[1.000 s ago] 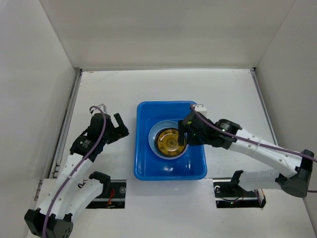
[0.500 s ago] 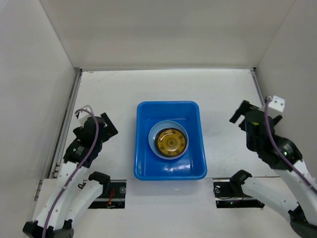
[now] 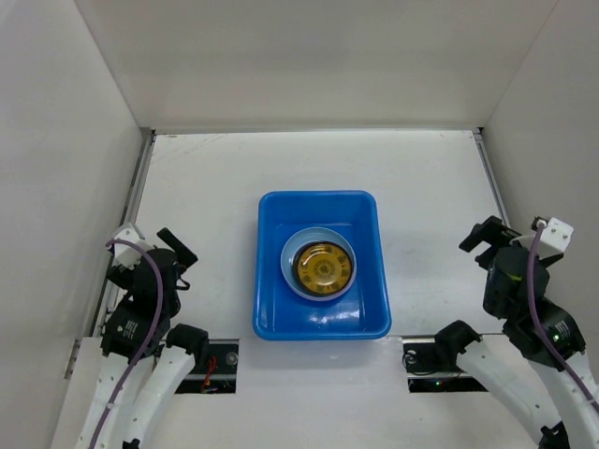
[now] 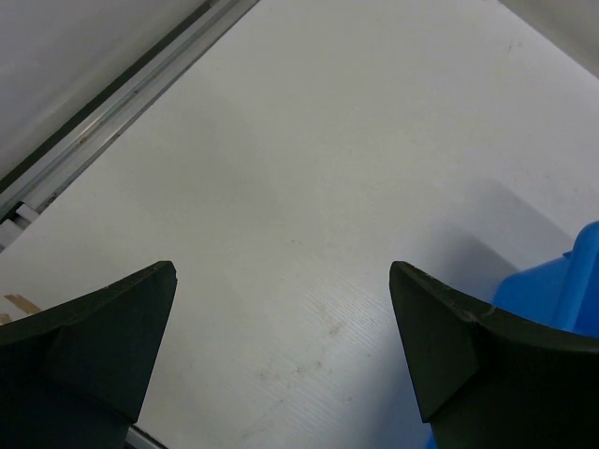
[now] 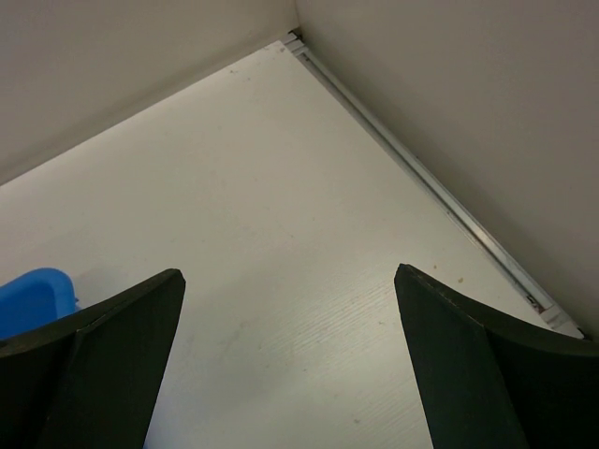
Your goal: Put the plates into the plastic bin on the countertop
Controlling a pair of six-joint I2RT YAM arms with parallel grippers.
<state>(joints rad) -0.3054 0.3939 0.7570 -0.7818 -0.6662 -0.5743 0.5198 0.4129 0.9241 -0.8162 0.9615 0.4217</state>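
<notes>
While the left gripper and right gripper gape fully open, holding nothing, over the white countertop at either side, a yellow-gold patterned plate lies on a light blue plate inside the blue plastic bin.

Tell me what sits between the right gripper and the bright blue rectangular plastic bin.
Nothing: in the top external view only bare white countertop separates the right gripper from the bright blue rectangular plastic bin. The right wrist view agrees.
</notes>
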